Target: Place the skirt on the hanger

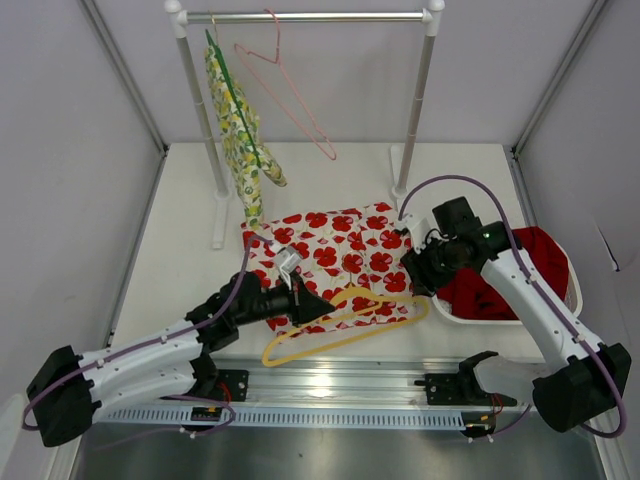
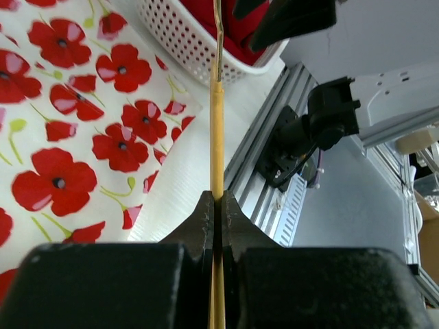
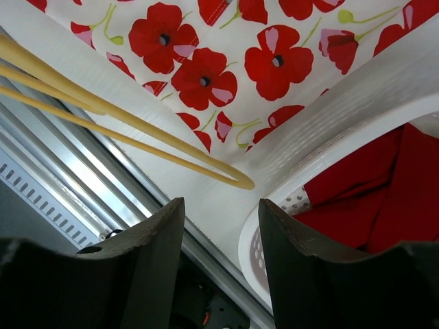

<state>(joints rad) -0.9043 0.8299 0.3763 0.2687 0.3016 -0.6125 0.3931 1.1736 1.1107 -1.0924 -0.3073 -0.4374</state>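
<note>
Left pincer [image 2: 215, 200] pinches the yellow hanger [image 2: 217, 137] above the skirt [image 1: 340, 245], right pincer [image 3: 221, 203] spread near its end, so next the skirt probably needs lifting onto it.

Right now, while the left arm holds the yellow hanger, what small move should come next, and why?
Probably lower the right gripper onto the nearest edge of the poppy-print skirt and pinch it. Its jaws stand open and empty above the hanger's end, beside the white basket. The left gripper is shut on the yellow hanger, and the skirt lies flat.
</note>
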